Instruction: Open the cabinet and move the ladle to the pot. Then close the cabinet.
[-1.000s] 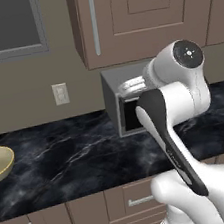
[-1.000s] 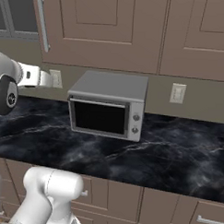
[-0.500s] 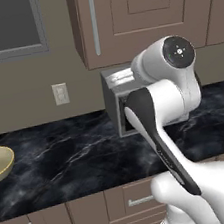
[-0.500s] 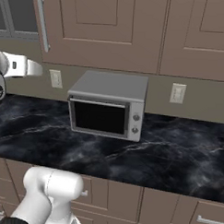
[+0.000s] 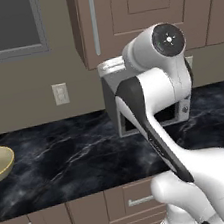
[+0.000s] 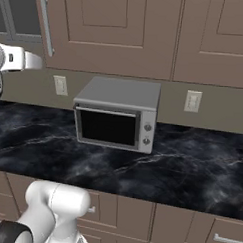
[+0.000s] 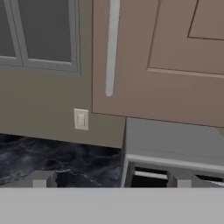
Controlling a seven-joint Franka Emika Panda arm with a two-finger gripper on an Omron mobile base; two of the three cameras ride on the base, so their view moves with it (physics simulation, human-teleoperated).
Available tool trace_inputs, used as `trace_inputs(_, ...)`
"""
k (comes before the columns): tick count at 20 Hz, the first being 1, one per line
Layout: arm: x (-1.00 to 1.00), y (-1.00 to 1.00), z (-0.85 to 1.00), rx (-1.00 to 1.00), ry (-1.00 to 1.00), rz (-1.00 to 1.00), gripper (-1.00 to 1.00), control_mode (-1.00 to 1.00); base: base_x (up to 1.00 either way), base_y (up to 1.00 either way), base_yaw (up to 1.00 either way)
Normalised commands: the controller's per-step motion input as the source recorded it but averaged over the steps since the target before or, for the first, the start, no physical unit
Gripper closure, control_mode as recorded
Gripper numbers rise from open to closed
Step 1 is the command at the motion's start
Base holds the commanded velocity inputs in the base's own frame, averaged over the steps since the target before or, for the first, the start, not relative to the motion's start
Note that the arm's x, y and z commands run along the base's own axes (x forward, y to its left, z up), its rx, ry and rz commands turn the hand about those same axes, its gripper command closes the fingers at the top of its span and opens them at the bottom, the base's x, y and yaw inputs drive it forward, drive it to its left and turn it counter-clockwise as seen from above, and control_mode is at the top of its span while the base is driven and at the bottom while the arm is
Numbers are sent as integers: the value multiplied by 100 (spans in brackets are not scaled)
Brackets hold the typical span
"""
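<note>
while shut, the cabinet point(image 7: 166, 61) handle point(image 7: 112, 48) runs vertical.

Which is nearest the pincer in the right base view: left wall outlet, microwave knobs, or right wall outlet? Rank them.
The pincer is at that view's far left, open.
1. left wall outlet: on the wall, just right of it.
2. microwave knobs: mid-counter, further right.
3. right wall outlet: on the wall, farthest right.

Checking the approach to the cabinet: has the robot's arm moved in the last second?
Yes. In the left base view the arm's round elbow has risen, from level with the microwave to overlapping the cabinet door.
</note>
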Motion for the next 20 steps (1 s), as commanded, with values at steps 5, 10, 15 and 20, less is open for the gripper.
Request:
trace_inputs(5,38,0,20,0,-3,0,-100,-100,0,0,0)
trace_inputs(10,44,0,16,0,-1,0,-100,-100,0,0,0)
trace_inputs(15,39,0,16,0,-3,0,-100,-100,0,0,0)
trace_inputs(20,36,0,9,0,-6,0,-100,-100,0,0,0)
